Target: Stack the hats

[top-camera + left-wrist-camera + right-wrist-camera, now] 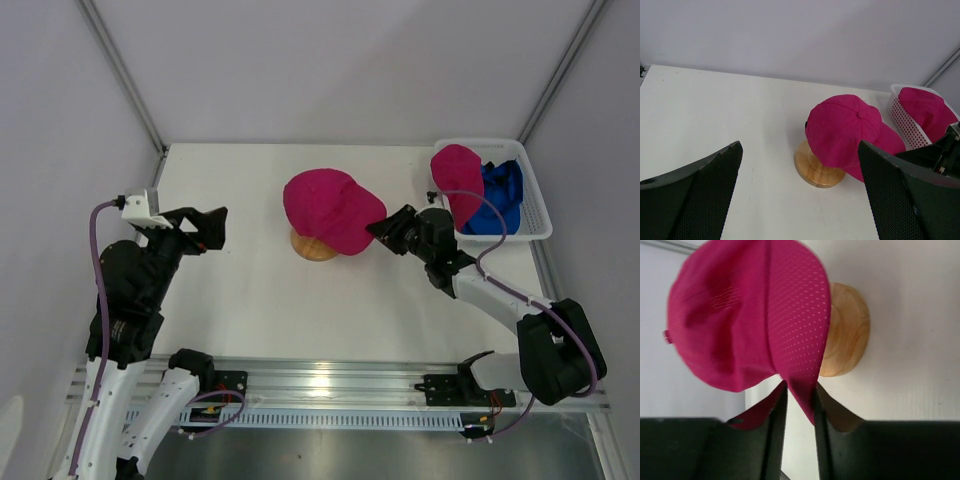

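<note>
A magenta-pink cap [325,205] sits tilted on the round wooden stand [312,248] at mid-table, its brim pointing right. My right gripper [385,228] is opening around the tip of that brim; in the right wrist view the brim [802,370] fills the narrow gap between the fingers of the gripper [800,390], with the stand [847,335] behind. My left gripper [210,225] is wide open and empty, at the left above the table, facing the cap [842,127]. A second magenta cap [460,180] and blue cap fabric [500,195] lie in the basket.
The white mesh basket [540,215] stands at the back right corner, just behind my right arm; it also shows in the left wrist view [902,117]. White walls close in the table at the back and sides.
</note>
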Robot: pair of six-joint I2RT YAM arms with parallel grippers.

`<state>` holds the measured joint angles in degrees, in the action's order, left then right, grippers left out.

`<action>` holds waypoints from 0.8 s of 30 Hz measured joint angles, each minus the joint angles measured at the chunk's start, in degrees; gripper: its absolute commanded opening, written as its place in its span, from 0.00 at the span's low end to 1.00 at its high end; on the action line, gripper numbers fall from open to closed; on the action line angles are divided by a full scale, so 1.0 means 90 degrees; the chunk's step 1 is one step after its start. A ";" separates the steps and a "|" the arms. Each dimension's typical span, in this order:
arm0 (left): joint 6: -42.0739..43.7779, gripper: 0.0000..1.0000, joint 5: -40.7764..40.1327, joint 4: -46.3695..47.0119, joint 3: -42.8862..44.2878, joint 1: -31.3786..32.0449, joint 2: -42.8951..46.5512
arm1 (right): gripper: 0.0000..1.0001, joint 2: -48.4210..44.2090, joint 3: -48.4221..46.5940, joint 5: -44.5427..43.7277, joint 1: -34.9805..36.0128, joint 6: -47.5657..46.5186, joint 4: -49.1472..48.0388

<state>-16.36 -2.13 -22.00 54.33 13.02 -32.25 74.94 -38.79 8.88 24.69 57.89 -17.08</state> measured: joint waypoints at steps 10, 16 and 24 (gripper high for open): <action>0.0017 0.99 0.0080 -0.0005 0.0000 0.0000 -0.0126 | 0.82 0.0185 -0.1491 -0.0707 -0.0056 -0.1552 0.2375; 0.0046 0.99 0.0102 -0.0010 0.0000 0.0000 -0.0175 | 0.98 -0.0593 -0.2208 -0.1622 -0.0483 -0.2523 0.3203; 0.0051 1.00 0.0107 -0.0029 0.0000 0.0000 -0.0296 | 0.99 -0.0750 -0.2533 -0.2900 -0.1909 -0.3150 0.3653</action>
<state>-15.90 -1.17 -22.26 54.33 13.02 -34.92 68.18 -61.58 -17.21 7.51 29.54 15.79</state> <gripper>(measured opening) 0.994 0.990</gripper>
